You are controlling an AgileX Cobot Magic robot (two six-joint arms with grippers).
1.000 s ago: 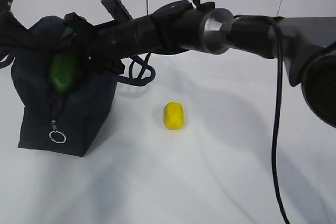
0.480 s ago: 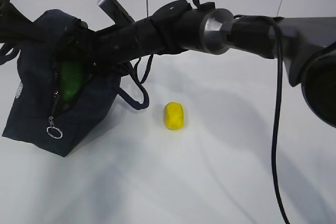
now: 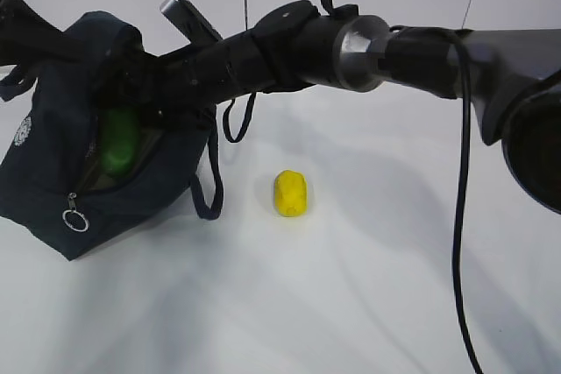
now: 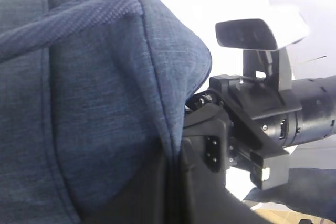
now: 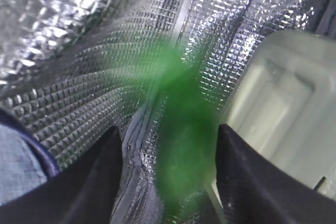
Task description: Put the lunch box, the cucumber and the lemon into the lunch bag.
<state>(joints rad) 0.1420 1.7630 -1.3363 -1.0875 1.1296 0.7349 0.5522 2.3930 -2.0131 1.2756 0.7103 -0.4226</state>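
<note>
The navy lunch bag hangs tilted at the left, with its mouth open. My left gripper is shut on the bag's fabric rim and holds it up. My right gripper reaches inside the bag with its jaws open. The green cucumber is blurred between the fingers and lies against the silver lining. It also shows through the bag's opening in the exterior view. The lunch box, with its pale lid, lies inside the bag at the right. The yellow lemon lies on the white table, right of the bag.
The right arm spans the exterior view from the right to the bag. One bag handle hangs down toward the lemon. The zipper's ring pull dangles at the bag's front. A cable hangs at the right.
The bag has tipped and swung left, its bottom left side lifting off the table. The cucumber has sunk deeper into the opening. A handle has dropped down. The lemon has not moved.
</note>
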